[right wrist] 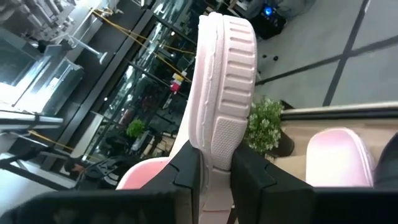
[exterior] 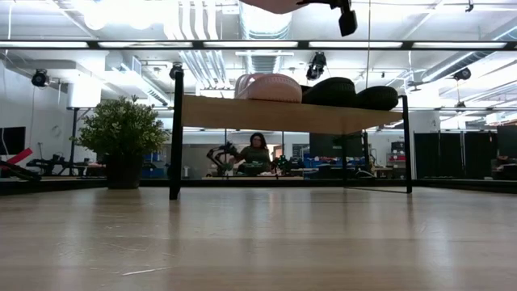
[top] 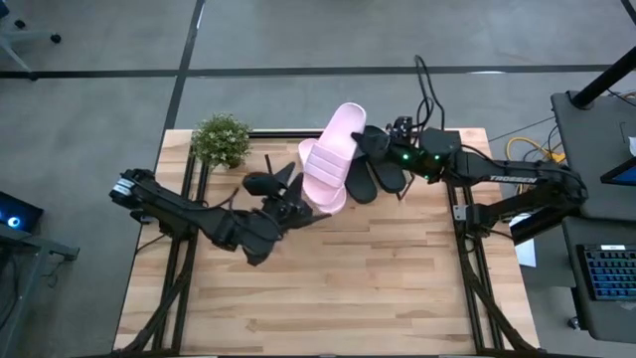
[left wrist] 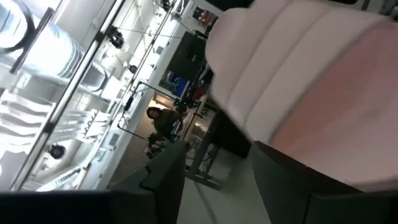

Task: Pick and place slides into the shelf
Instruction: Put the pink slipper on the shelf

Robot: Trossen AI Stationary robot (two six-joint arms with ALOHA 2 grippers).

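A pale pink slide (top: 338, 149) hangs in the air over the shelf (exterior: 283, 115). My right gripper (top: 376, 147) is shut on it from the table's right. My left gripper (top: 298, 206) stands open at the slide's near end; in the left wrist view the slide (left wrist: 311, 81) looms beside one finger, and nothing is in the gap. On the slanted shelf board rest a second pink slide (exterior: 271, 87) and two black slides (exterior: 331, 90), (exterior: 376, 98), soles down. My right gripper pinches the pink slide's sole (right wrist: 217, 140) between its two fingers (right wrist: 186, 171), one on the ridged underside, one on the other face. The fingers come level from the table's right. The slide is held roughly flat, lifted clear of the shelf. My left gripper: I cannot tell whether its finger (left wrist: 283, 186) touches the slide.
A potted plant (top: 221, 139) stands at the table's far left, beside the shelf's black leg (exterior: 175, 133). The near half of the wooden tabletop (top: 328, 288) is bare. A person (exterior: 257, 153) sits in the room beyond the table.
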